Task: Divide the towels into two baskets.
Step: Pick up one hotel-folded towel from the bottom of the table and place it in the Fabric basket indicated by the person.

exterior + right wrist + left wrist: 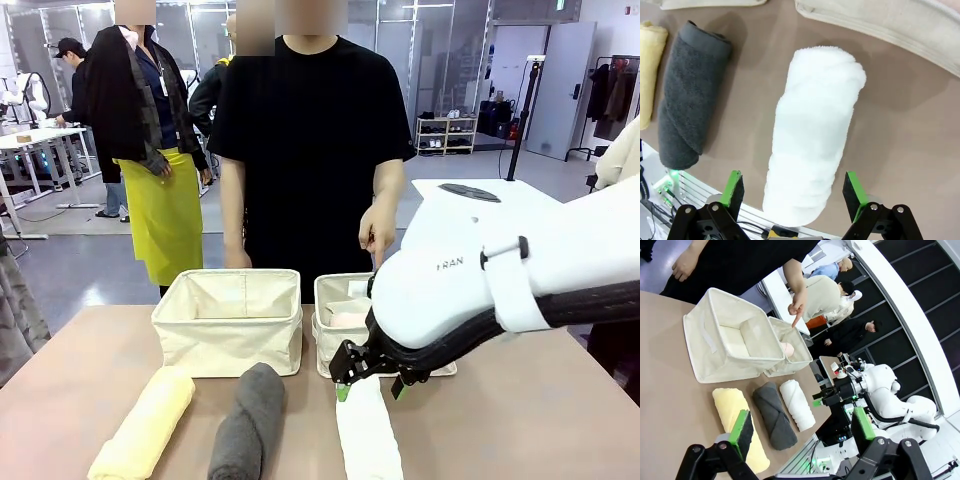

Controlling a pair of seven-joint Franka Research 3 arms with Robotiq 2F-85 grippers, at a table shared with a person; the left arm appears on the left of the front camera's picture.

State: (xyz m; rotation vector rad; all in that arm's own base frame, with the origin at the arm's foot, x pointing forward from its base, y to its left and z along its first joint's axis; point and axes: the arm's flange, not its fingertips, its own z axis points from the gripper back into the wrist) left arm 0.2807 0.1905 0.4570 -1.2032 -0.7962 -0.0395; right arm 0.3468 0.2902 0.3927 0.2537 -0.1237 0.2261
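The white towel [368,430] was laid 12-to-6 on the tan table [520,410], at the right basket's [328,340] 6 o'clock. A pink towel [345,318] was tucked inside that basket. A grey towel [250,420] and a yellow towel [145,425] were lined up at the white one's 9. The right gripper [370,391] was held wide over the white towel, nothing gripped. The left gripper [802,429] was likewise spread, empty. Open lab floor behind.
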